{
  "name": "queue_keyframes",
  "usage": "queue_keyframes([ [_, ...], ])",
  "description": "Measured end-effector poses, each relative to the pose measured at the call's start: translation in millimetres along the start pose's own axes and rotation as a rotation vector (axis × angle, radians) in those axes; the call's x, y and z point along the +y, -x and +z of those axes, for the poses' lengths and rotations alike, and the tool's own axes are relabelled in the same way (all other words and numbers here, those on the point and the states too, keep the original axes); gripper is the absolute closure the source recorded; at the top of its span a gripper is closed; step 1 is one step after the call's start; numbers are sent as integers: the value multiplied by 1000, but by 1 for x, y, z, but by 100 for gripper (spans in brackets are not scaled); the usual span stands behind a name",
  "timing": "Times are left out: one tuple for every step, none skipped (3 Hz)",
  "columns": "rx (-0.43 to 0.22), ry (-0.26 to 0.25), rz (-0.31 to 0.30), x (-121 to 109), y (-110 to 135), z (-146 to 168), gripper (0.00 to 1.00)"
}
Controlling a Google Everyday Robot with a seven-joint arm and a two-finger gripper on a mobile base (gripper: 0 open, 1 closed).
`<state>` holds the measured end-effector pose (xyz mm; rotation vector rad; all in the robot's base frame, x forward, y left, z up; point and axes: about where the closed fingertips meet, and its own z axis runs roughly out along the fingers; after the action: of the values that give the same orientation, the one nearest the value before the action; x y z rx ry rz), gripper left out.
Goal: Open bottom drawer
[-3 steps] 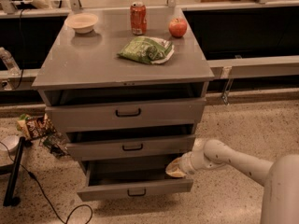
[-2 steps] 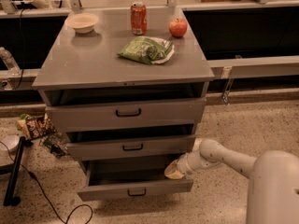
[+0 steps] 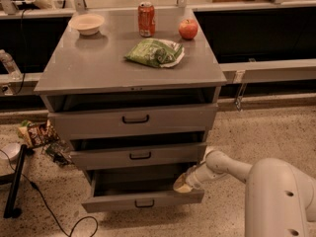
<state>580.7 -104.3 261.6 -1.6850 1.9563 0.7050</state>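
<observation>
The grey cabinet [image 3: 131,75] has three drawers. The bottom drawer [image 3: 143,197] is pulled out the farthest, a shallow grey tray with a low front panel and a small black loop handle [image 3: 144,203]. My gripper [image 3: 183,184] sits at the drawer's right front corner, just above the front panel's right end, touching or nearly touching it. The white arm [image 3: 232,166] reaches in from the lower right. The middle drawer [image 3: 138,155] and the top drawer [image 3: 133,118] stand slightly out.
On the cabinet top are a white bowl [image 3: 87,23], a red can [image 3: 146,19], a red apple [image 3: 188,29] and a green bag [image 3: 155,52]. Snack packets [image 3: 37,133], a black stand [image 3: 14,181] and a cable [image 3: 47,206] lie on the floor at left.
The arm's bulk at the lower right has grown larger in view. The gripper stays at the bottom drawer's right front corner; the drawer looks unchanged.
</observation>
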Motion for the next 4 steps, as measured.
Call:
queue_keyframes([
  [9,-33,-15,-13,-5,17,100],
  [10,-84,-28,-29,-7,29,100],
  [-3,-119,-57,-47,-7,41,100],
  [-4,-149,-101,-63,-12,50,100],
])
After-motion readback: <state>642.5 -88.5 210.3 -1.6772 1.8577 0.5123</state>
